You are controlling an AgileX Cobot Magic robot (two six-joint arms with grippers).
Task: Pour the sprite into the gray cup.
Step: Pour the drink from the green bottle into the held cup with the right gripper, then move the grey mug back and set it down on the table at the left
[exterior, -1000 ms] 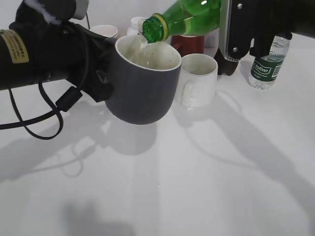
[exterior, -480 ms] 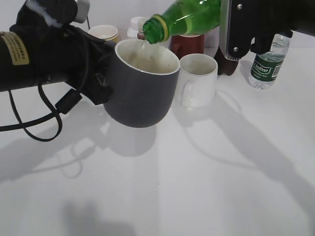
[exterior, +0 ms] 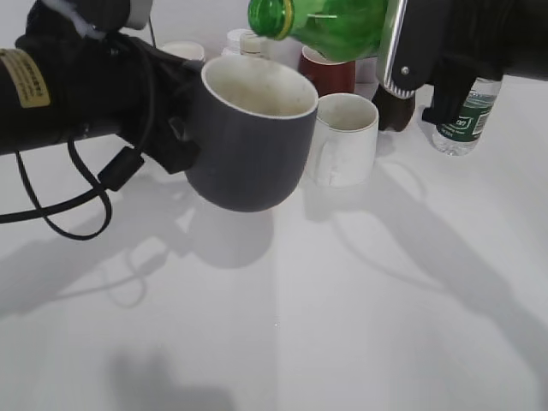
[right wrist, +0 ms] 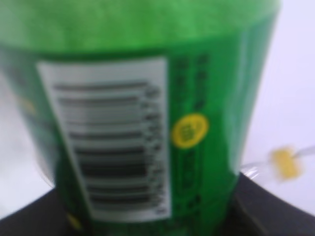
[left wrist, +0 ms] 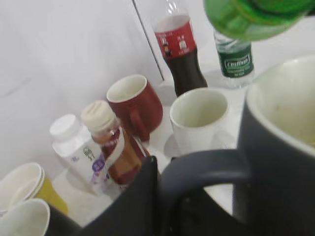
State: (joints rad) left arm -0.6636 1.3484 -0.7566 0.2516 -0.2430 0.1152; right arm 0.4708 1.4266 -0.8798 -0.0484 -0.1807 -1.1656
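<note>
Nearest to my exterior camera, the left claw (exterior: 175, 141) carries the gray cup (exterior: 248, 137) clear above the white table (exterior: 342, 317). My left wrist view shows its dark fingers (left wrist: 142, 196) pinching the cup's loop handle (left wrist: 202, 169), one finger passing inside the loop. The cup sits nearly upright, its off-white inside facing up; I cannot tell from either view how much liquid it holds.

Above and just behind the cup's rim hangs the sprite (exterior: 330, 21), a green bottle lying close to level, its open mouth pointing left and raised clear of the rim. The right claw (exterior: 411, 51) grips the bottle's body; in my right wrist view the label with its white barcode patch fills the frame, wedged between the dark fingers (right wrist: 268, 204) at the lower corners, so the claw is pressed tight on the bottle.

Behind the cup, on the table, stands a white mug (exterior: 344, 137). Farther back are a red mug (left wrist: 135, 105), a cola bottle (left wrist: 181, 54) and a clear water bottle (exterior: 462, 116). To the rear left stand a brown drink bottle (left wrist: 115, 145), a small white bottle (left wrist: 76, 150) and paper cups (left wrist: 22, 184).
</note>
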